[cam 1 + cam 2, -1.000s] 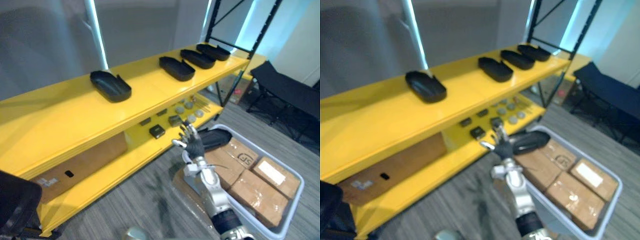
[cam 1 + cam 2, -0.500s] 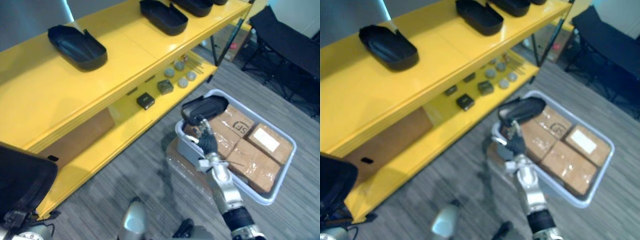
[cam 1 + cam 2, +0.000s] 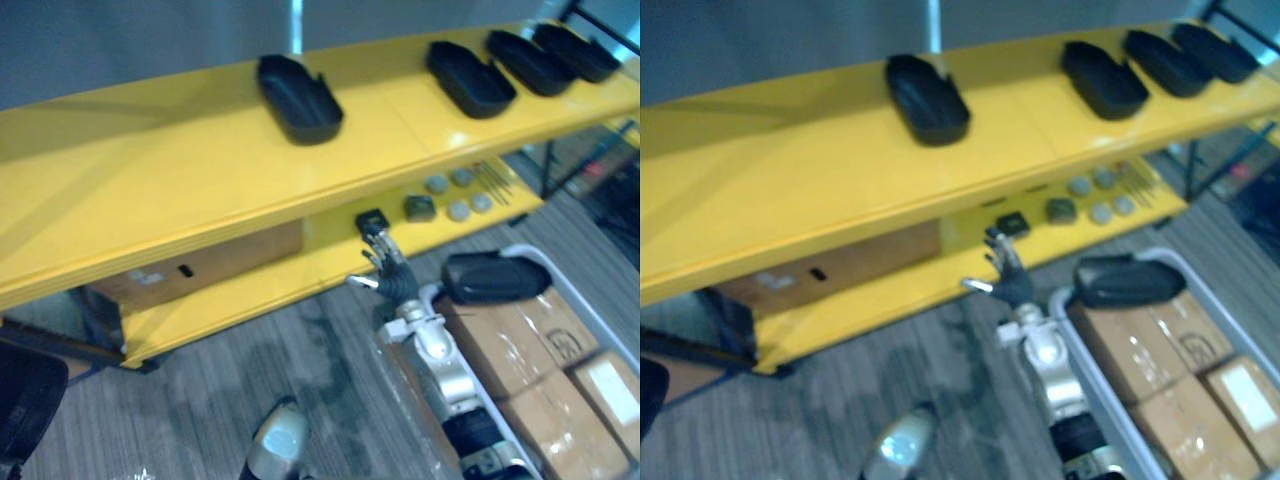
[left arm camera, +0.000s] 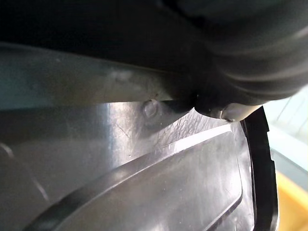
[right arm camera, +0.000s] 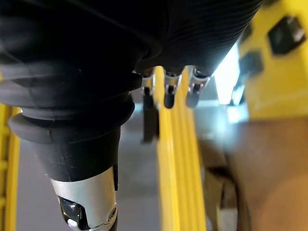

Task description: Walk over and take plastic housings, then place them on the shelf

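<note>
Four housings (image 3: pixel 300 85) along the top shelf (image 3: pixel 150 190), open room between; right hand (image 3: pixel 395 282) near lower shelf (image 3: pixel 240 295) edge, fingers (image 3: pixel 378 252) wide.

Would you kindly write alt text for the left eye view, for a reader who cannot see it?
The open right robot hand is raised before a yellow shelf whose top carries four black plastic housings; a fifth housing rests atop a grey bin of cardboard boxes.

Soft, even room light; mild sheen on yellow shelf (image 3: pixel 180 170), bright strip (image 3: pixel 296 10) behind it. Shade under it on lower tier (image 3: pixel 240 295). Left wrist view dark.
</note>
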### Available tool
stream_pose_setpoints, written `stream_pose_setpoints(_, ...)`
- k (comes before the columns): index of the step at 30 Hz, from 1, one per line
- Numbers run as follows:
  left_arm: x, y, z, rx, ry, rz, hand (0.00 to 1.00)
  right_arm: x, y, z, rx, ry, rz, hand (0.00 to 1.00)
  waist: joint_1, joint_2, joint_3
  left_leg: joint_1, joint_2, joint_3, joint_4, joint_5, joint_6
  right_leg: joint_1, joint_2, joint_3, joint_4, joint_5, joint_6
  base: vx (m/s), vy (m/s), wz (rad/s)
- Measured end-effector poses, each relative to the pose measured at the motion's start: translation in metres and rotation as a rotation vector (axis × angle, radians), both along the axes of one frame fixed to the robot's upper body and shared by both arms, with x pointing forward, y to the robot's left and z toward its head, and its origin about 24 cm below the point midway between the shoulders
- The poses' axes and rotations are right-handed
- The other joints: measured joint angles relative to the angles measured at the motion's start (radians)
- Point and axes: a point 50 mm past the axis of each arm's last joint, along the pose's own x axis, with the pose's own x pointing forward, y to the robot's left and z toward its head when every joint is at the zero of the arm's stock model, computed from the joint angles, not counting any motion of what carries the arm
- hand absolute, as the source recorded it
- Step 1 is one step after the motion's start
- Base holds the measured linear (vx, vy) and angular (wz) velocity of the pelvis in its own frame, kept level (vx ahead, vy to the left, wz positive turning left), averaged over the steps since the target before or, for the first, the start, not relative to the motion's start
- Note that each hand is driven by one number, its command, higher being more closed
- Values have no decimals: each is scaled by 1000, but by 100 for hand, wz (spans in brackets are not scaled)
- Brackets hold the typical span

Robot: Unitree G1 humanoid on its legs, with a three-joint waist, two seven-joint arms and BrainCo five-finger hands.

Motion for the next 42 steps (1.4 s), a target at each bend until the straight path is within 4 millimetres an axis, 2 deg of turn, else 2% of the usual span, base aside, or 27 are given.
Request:
stream_pose_setpoints(3, 7, -6, 3, 8, -1, -61, 100, -2, -4, -5, -31, 20, -14, 0, -5, 6, -4, -15, -7, 41, 52, 9, 1, 1, -20, 79, 43, 5, -3, 67, 94, 29)
stream_pose_setpoints(4, 15, -10, 5, 18, -8, -109, 100, -3, -6, -7, -32, 24, -22, 0, -12, 7, -3, -23, -3, 55, 70, 10, 2, -14, -19, 144, 67, 5, -3, -16, 54, 19)
stream_pose_setpoints(7, 35, -18, 10, 40, -20, -233, 100, -7, -12, -10, -30, 22, -45, 0, -53, 8, -3, -34, 11, 44, 61, 13, 7, -58, 12, 306, 96, -2, -11, -43, 8, 9)
stream_pose_setpoints(9, 47, -21, 13, 45, -28, -295, 100, -11, -18, -12, -49, 23, -67, 0, -71, 11, -1, -47, 19, 47, 28, 34, 1, -86, 26, 345, 88, -16, -27, -112, -26, -3)
stream_pose_setpoints(11, 58, -24, 17, 58, -55, -336, 100, -9, -26, -9, -83, -1, -96, 0, -86, 11, 1, -72, 28, 53, -17, 72, -7, -117, 38, 362, 55, -30, -25, -145, -61, -9)
stream_pose_setpoints(13, 66, -26, 22, 63, -99, -352, 100, -3, -33, 2, -129, -46, -104, 0, -110, 30, 25, -83, 46, 59, -77, 129, -21, -137, 61, 388, -1, -36, -26, -178, -86, -16)
stream_pose_setpoints(15, 69, -28, 24, 71, -104, -370, 100, -1, -35, 5, -152, -66, -109, 0, -114, 34, 31, -77, 63, 71, -117, 157, -29, -150, 74, 404, -24, -37, -25, -177, -99, -26)
stream_pose_setpoints(19, 73, -29, 24, 67, -118, -389, 100, 5, -31, 27, -137, -158, -113, 0, -137, 41, 66, -59, 118, 110, -217, 225, -36, -207, 104, 463, -24, -44, -10, -174, -100, -29)
stream_pose_setpoints(24, 78, -29, 23, 54, -138, -396, 100, 5, -39, 31, -147, -176, -145, 0, -166, 49, 97, -51, 130, 137, -245, 252, -32, -240, 98, 485, 5, -56, -5, -101, -17, -12)
stream_pose_setpoints(27, 85, -35, 23, 58, -139, -444, 100, -1, -48, 25, -143, -157, -184, 0, -168, 42, 106, -74, 105, 133, -168, 216, -27, -237, 67, 471, 59, -95, 5, 3, 31, 18)
stream_pose_setpoints(28, 86, -36, 23, 72, -124, -459, 100, -3, -51, 24, -137, -150, -199, 0, -168, 40, 110, -90, 95, 131, -115, 187, -27, -231, 58, 468, 84, -112, 0, 55, 86, 28)
stream_pose_setpoints(30, 85, -39, 22, 133, -29, -499, 100, -14, -58, 13, -113, -114, -258, 0, -168, 26, 122, -123, 75, 143, 36, 81, 5, -198, 37, 455, 143, -122, 1, 114, 126, 25)
stream_pose_setpoints(31, 85, -39, 22, 138, -16, -503, 100, -15, -59, 13, -112, -112, -262, 0, -168, 27, 123, -125, 74, 142, 48, 72, 4, -201, 33, 463, 167, -120, -3, 104, 93, 21)
stream_pose_setpoints(32, 85, -41, 20, 162, 32, -521, 100, -22, -61, 9, -106, -104, -279, 0, -171, 30, 125, -131, 67, 132, 95, 41, 11, -242, 17, 499, 283, -95, -44, 110, 156, 26)
stream_pose_setpoints(33, 86, -43, 22, 189, 60, -538, 100, -26, -61, 7, -95, -109, -294, 0, -176, 25, 126, -129, 61, 129, 110, 21, 20, -296, 12, 563, 388, -45, -99, 110, 189, 28)
stream_pose_setpoints(34, 87, -42, 24, 205, 68, -547, 100, -27, -61, 7, -90, -115, -298, 0, -178, 20, 126, -126, 58, 129, 109, 15, 26, -321, 12, 599, 430, -8, -104, 158, 224, 21)
stream_pose_setpoints(35, 90, -41, 30, 248, 79, -564, 100, -26, -61, 10, -97, -133, -302, 0, -183, 16, 126, -115, 53, 120, 102, 9, 40, -368, 11, 648, 502, 88, -95, 175, 150, 22)
stream_pose_setpoints(36, 92, -41, 35, 280, 79, -574, 100, -24, -61, 13, -103, -156, -304, 0, -193, 18, 128, -104, 51, 100, 100, 8, 50, -401, 9, 670, 552, 128, -90, 236, 141, 34)
stream_pose_setpoints(37, 100, -40, 46, 328, 55, -590, 100, -22, -64, 19, -123, -192, -316, 0, -196, 25, 131, -81, 46, 76, 90, -2, 65, -434, 23, 693, 574, 6, -70, 210, 87, 29)
stream_pose_setpoints(38, 103, -40, 49, 337, 40, -593, 100, -19, -66, 22, -140, -205, -319, 0, -196, 24, 131, -69, 46, 73, 81, -3, 67, -445, 33, 694, 552, -25, -62, 172, 57, 17)
stream_pose_setpoints(40, 113, -38, 55, 337, 1, -601, 100, -11, -75, 39, -164, -269, -352, 0, -198, 29, 132, -30, 46, 64, 47, -5, 67, -477, 71, 721, 369, -60, -65, 184, 34, 12)
stream_pose_setpoints(41, 116, -38, 56, 331, -4, -606, 100, -10, -79, 43, -173, -283, -362, 0, -206, 34, 128, -29, 46, 53, 47, -9, 66, -483, 88, 745, 309, -59, -64, 214, 1, 46)
stream_pose_setpoints(42, 123, -37, 56, 313, -12, -614, 100, -9, -87, 50, -194, -307, -381, 0, -222, 37, 122, -24, 45, 21, 52, -22, 62, -500, 119, 812, 211, -48, -47, 208, -66, 75)
